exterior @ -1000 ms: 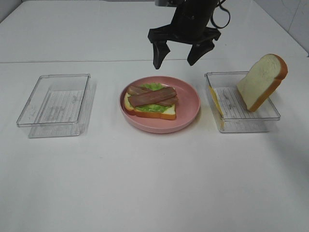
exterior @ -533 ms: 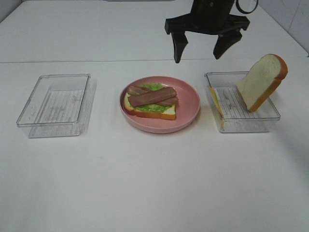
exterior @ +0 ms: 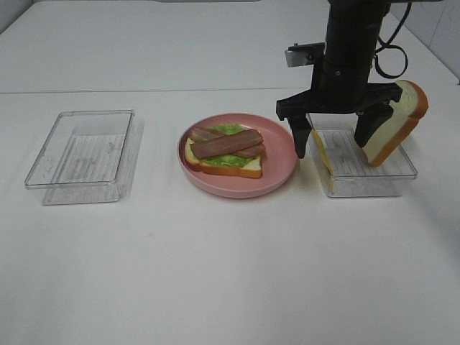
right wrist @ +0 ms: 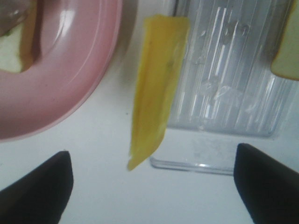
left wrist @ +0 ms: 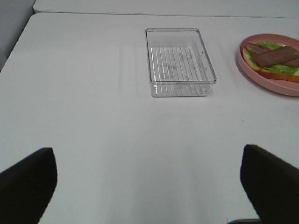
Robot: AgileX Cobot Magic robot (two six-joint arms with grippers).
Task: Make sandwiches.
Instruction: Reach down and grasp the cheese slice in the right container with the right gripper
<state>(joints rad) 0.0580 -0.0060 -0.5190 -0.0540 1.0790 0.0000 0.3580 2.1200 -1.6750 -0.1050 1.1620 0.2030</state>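
Observation:
An open-faced sandwich (exterior: pixel 224 149) lies on the pink plate (exterior: pixel 284 154): a bread slice, green lettuce and two bacon strips on top. A second bread slice (exterior: pixel 392 122) leans upright at the right tray's (exterior: pixel 374 176) far right corner. A thin yellow cheese slice (exterior: pixel 321 154) stands on edge against that tray's left wall. My right gripper (exterior: pixel 332 136) is open, lowered over the tray and straddling the cheese (right wrist: pixel 156 84). My left gripper (left wrist: pixel 149 186) is open and empty above bare table.
An empty clear tray (exterior: pixel 83 154) stands at the left and also shows in the left wrist view (left wrist: pixel 180 63). The plate's rim (right wrist: pixel 70 84) lies close to the right tray (right wrist: pixel 224 70). White table stretches in front.
My right gripper has moved from behind the plate to the right and down, over the right tray, staying open. The food has not moved.

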